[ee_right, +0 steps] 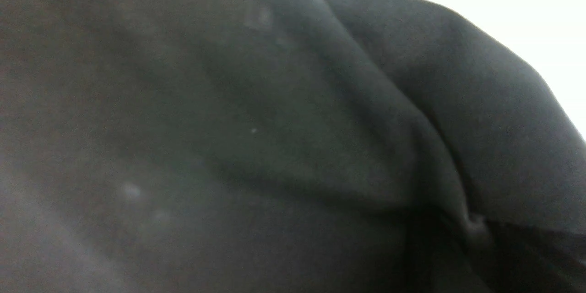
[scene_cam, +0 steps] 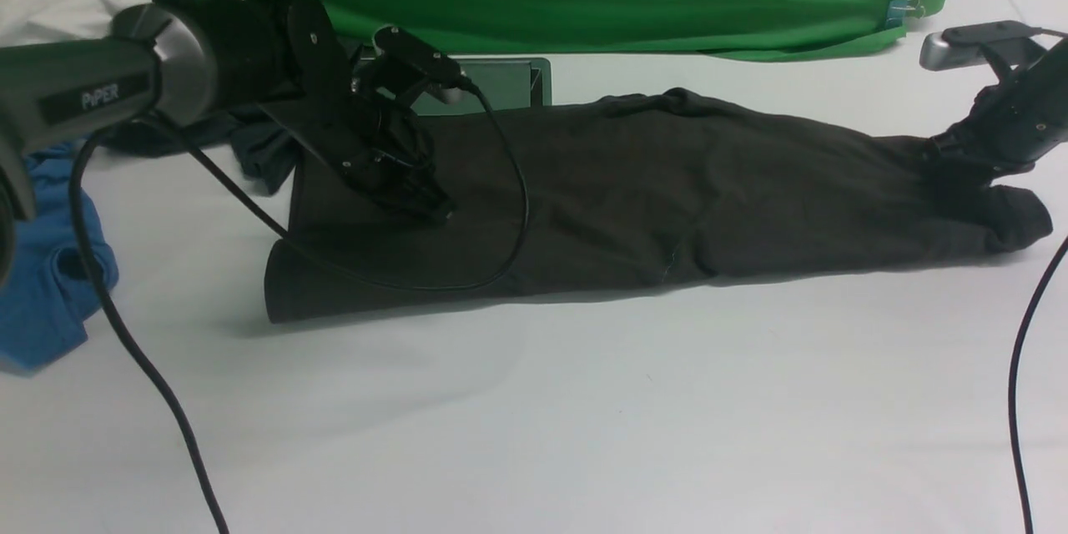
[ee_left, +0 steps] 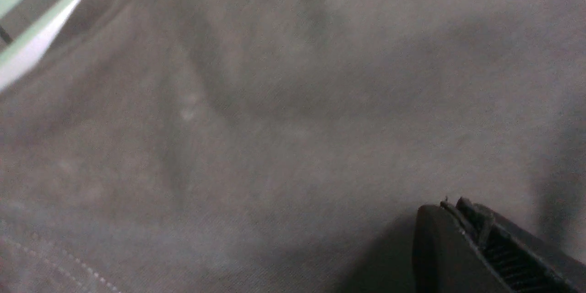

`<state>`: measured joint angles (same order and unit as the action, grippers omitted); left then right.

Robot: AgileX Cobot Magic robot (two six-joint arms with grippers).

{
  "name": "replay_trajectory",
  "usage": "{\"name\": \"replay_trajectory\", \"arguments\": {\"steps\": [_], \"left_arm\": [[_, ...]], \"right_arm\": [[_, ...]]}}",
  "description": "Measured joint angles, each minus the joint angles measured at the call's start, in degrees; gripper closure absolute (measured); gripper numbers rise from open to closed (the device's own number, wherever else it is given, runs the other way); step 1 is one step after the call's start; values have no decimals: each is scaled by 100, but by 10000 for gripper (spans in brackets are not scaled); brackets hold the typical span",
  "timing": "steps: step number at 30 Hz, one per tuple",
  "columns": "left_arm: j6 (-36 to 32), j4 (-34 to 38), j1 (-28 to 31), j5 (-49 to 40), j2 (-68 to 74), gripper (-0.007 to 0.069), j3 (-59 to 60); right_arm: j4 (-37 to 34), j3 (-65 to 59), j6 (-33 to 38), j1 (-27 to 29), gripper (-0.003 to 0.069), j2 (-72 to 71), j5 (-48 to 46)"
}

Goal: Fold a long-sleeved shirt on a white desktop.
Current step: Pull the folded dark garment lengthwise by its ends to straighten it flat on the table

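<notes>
Cloth ends seem to be the target: the long-sleeved shirt (scene_cam: 634, 200) lies as a dark band across the middle of the front view on the white desktop (scene_cam: 534, 417), probably so each arm can take one end. The left gripper (scene_cam: 421, 204), centre-left, is closed, tips down in the cloth; whether it has caught fabric I cannot tell. The right gripper (scene_cam: 951, 154), at the right edge, buries its tips in the fabric, its opening hidden. The left arm (scene_cam: 100, 97) reads "PiPER".

"PiPER" is printed on the left arm (scene_cam: 98, 97).
</notes>
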<state>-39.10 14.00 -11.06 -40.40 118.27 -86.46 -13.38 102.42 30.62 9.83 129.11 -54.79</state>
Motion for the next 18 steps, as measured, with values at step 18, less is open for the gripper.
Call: {"name": "replay_trajectory", "arguments": {"steps": [18], "left_arm": [[5,-68,0,59,17,608,0]], "right_arm": [[305,-5,-43,0,400,-160,-134]]}}
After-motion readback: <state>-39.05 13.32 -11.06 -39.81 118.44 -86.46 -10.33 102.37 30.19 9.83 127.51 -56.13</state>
